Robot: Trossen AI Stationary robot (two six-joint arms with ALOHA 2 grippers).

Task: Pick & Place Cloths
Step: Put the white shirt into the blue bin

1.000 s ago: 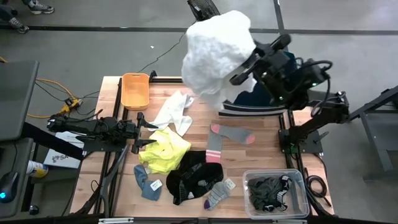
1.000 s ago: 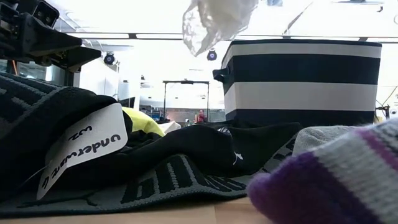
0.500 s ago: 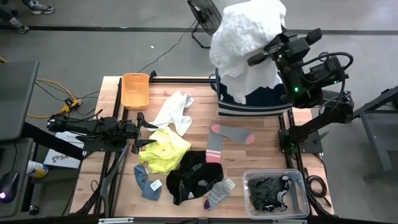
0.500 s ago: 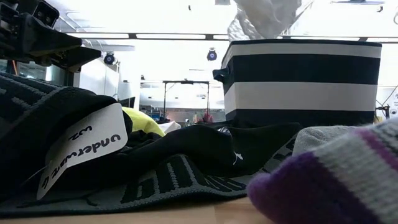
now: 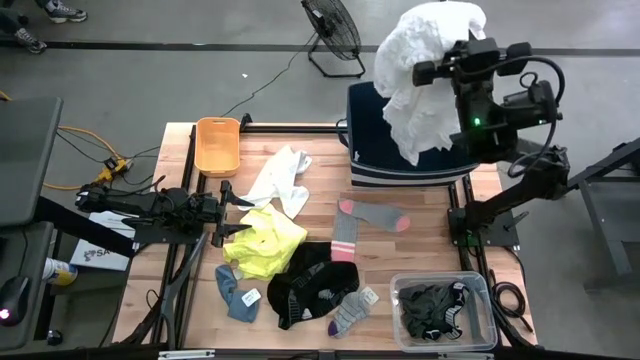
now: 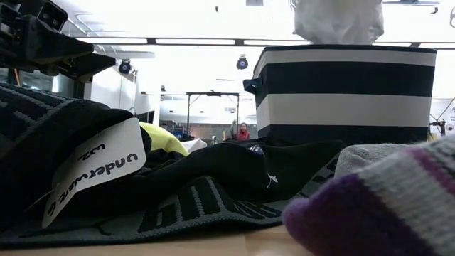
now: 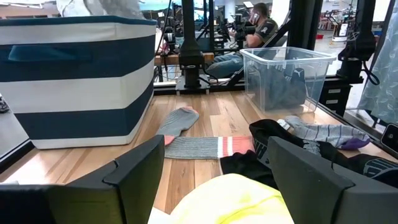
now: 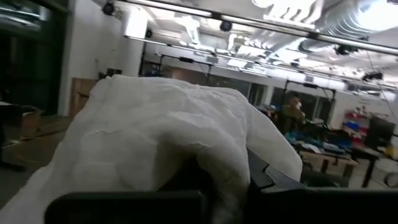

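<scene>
I hold the white garment (image 5: 425, 70) pinched in the right gripper (image 5: 432, 72), at the upper right of the high view, hanging over the striped bin (image 5: 372, 160). To place it well I should lower until the cloth sinks inside, then release. The left gripper (image 5: 228, 210) waits spread apart beside the yellow cloth (image 5: 265, 240)

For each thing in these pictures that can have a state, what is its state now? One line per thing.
White garment: lifted, hanging over the striped tub.
Right gripper: raised above the tub, shut on the white garment.
Left gripper: open, low beside the neon yellow cloth.
Striped tub: upright, open top.
Clear bin: holds dark cloths.
Orange tray: empty.
</scene>
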